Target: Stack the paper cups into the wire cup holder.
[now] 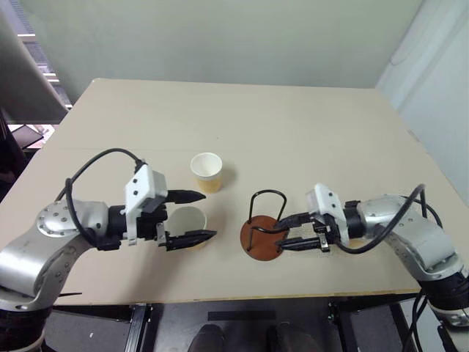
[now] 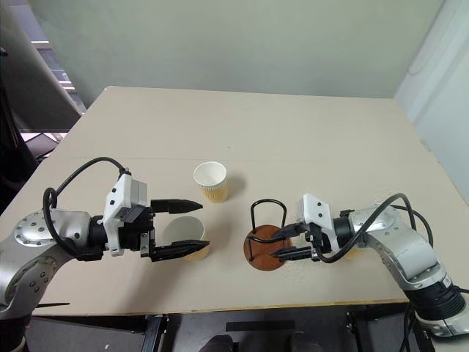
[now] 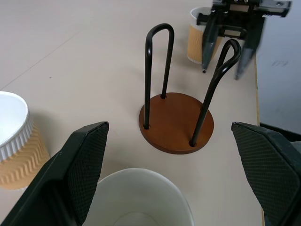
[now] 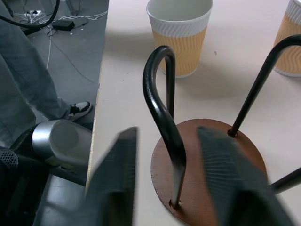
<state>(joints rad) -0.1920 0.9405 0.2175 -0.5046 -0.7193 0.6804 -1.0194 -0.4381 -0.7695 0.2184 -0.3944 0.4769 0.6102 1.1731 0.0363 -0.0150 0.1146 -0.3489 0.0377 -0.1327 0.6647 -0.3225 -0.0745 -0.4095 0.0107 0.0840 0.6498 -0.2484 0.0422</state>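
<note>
I judge the paper cups to be light, thin-walled and easy to crush, with a ribbed sleeve that should give decent friction, so I would take each one across the sleeve just below the rolled rim, with light closing force only. One cup (image 1: pixel 188 224) stands near the front edge of the table (image 1: pixel 308 132), below the wide-open fingers of the left end effector (image 1: pixel 187 217), which hovers above it without touching it. A second cup (image 1: pixel 207 171) stands upright just beyond it, toward the middle of the table. A third cup (image 3: pixel 200 35) shows in the left wrist view on the far side of the holder, behind the right arm. All three appear empty, white inside. The wire cup holder (image 1: pixel 261 233) stands upright near the front edge, between the two arms; its reddish-brown base is bare, so no cup is stacked in it yet. The right end effector (image 1: pixel 294 232) sits at the holder with its fingers parted on either side of one wire loop, not clamped on it. I judge the holder stiff but light enough to slide or tip if a cup is pushed in off-centre.
</note>
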